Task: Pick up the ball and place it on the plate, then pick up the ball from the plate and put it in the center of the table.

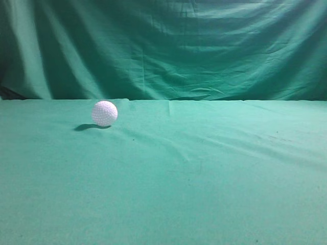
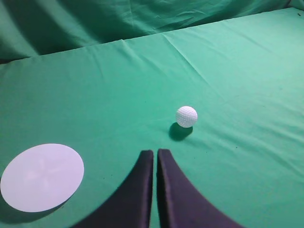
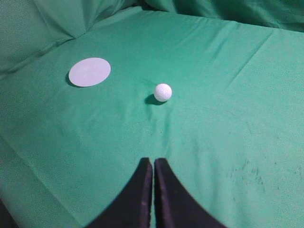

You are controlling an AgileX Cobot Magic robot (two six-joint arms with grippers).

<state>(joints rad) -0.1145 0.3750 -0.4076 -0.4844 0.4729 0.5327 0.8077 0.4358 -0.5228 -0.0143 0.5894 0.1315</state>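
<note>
The white dimpled ball (image 1: 104,113) rests on the teal-green table (image 1: 204,168), left of centre in the exterior view. It also shows in the left wrist view (image 2: 186,116) and in the right wrist view (image 3: 163,92). The flat pale round plate (image 2: 42,176) lies on the cloth apart from the ball, to the ball's left; it shows in the right wrist view (image 3: 90,71) too, but not in the exterior view. My left gripper (image 2: 155,153) is shut and empty, short of the ball. My right gripper (image 3: 153,161) is shut and empty, well short of the ball.
A darker green draped curtain (image 1: 168,46) hangs behind the table's far edge. The cloth has light wrinkles and a few dark specks (image 3: 244,173) near the right gripper. Neither arm shows in the exterior view.
</note>
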